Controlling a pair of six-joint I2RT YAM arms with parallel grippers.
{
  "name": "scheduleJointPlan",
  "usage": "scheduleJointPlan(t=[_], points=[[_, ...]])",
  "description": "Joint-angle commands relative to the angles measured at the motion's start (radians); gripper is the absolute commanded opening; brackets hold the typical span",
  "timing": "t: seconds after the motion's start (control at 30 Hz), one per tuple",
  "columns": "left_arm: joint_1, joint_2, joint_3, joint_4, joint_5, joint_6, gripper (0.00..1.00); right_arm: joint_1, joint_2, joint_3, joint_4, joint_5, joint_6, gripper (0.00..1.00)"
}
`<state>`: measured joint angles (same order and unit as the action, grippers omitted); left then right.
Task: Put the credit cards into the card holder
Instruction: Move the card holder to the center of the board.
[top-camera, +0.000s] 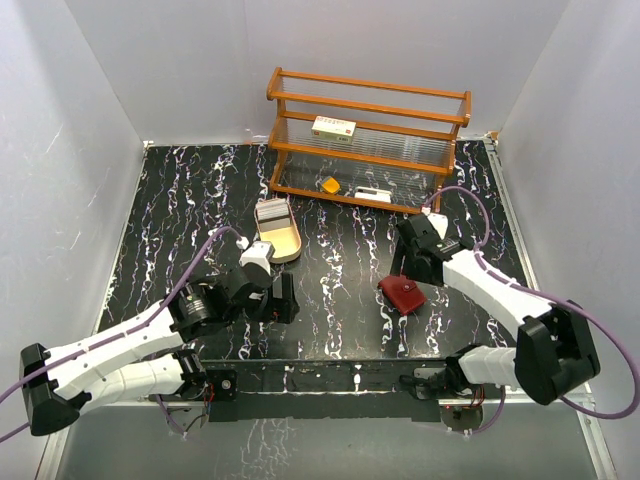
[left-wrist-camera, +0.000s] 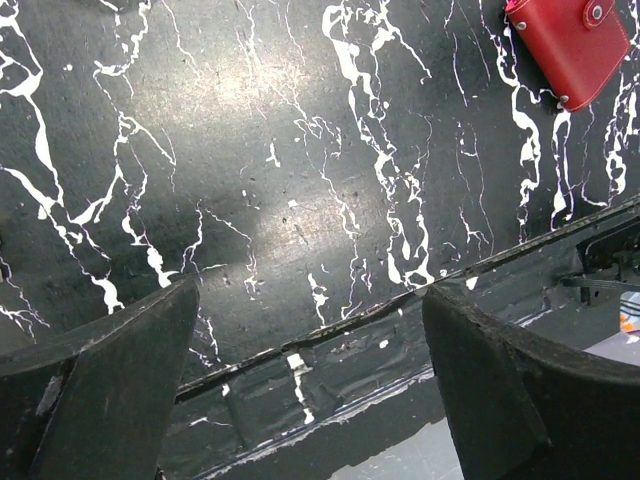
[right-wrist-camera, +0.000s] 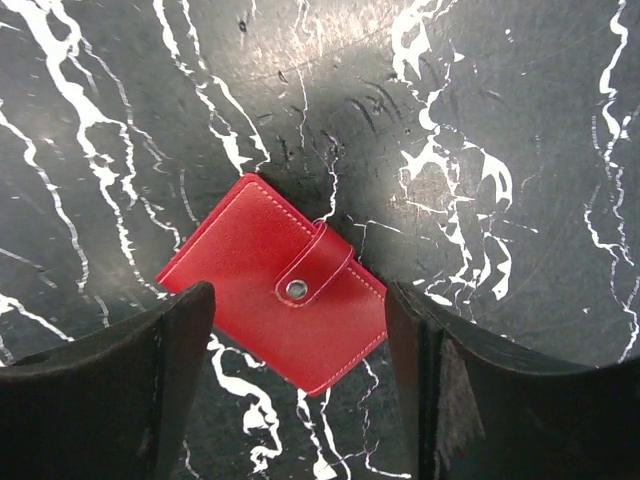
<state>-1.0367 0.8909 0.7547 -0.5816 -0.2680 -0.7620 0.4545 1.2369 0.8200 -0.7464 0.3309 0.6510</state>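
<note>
Red card holder (right-wrist-camera: 250, 270) lies snapped shut beneath the wide, empty right gripper (right-wrist-camera: 298, 330); credit cards (top-camera: 271, 212) sit unloaded in the tray (top-camera: 291, 246), left gripper (left-wrist-camera: 310, 300) likewise wide.

Bright overhead light puts soft glare on the glossy table (left-wrist-camera: 250, 195), the left fingers (left-wrist-camera: 100, 400) slightly blurred.

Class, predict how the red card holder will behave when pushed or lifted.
The card holder lies flat and thin, so it will probably slide rather than tip when pushed. Its snap looks fastened, so it should stay shut when lifted.
</note>
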Motion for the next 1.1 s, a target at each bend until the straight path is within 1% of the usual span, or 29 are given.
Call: scheduleJointPlan(t=[0.0,0.07,0.13,0.3,0.43,0.53,0.67,0.77,0.83,1.0,1.07], points=[[-0.005,-0.03,-0.021,0.003,-0.014,-0.09,0.92,-0.052,0.047,-0.031,0.115,-0.101,-0.053,0.7],[-0.005,-0.037,-0.029,0.007,-0.008,-0.113,0.9,-0.067,0.059,-0.046,0.134,-0.126,-0.059,0.76],[-0.004,-0.036,-0.027,-0.006,-0.009,-0.135,0.89,-0.079,0.067,-0.066,0.154,-0.161,-0.068,0.78],[-0.005,-0.029,-0.029,-0.015,0.01,-0.165,0.86,-0.082,0.091,-0.101,0.182,-0.243,-0.084,0.79],[-0.004,-0.024,-0.047,-0.016,0.019,-0.213,0.81,-0.081,0.1,-0.115,0.2,-0.325,-0.107,0.76],[-0.003,-0.012,-0.045,-0.057,-0.001,-0.271,0.79,-0.077,0.094,-0.129,0.216,-0.396,-0.111,0.71],[-0.001,-0.005,-0.051,-0.081,-0.001,-0.336,0.77,-0.049,0.049,-0.161,0.249,-0.474,-0.069,0.64],[0.023,-0.008,-0.063,-0.059,0.038,-0.342,0.77,-0.001,0.031,-0.177,0.277,-0.499,-0.013,0.63],[0.042,0.004,-0.061,-0.054,0.063,-0.333,0.77,0.055,0.032,-0.175,0.291,-0.495,0.024,0.63],[0.065,0.026,-0.023,-0.061,0.076,-0.289,0.78,0.212,0.069,-0.136,0.311,-0.469,0.124,0.62],[0.066,0.025,-0.004,-0.072,0.065,-0.28,0.79,0.267,0.082,-0.112,0.303,-0.453,0.143,0.63]])
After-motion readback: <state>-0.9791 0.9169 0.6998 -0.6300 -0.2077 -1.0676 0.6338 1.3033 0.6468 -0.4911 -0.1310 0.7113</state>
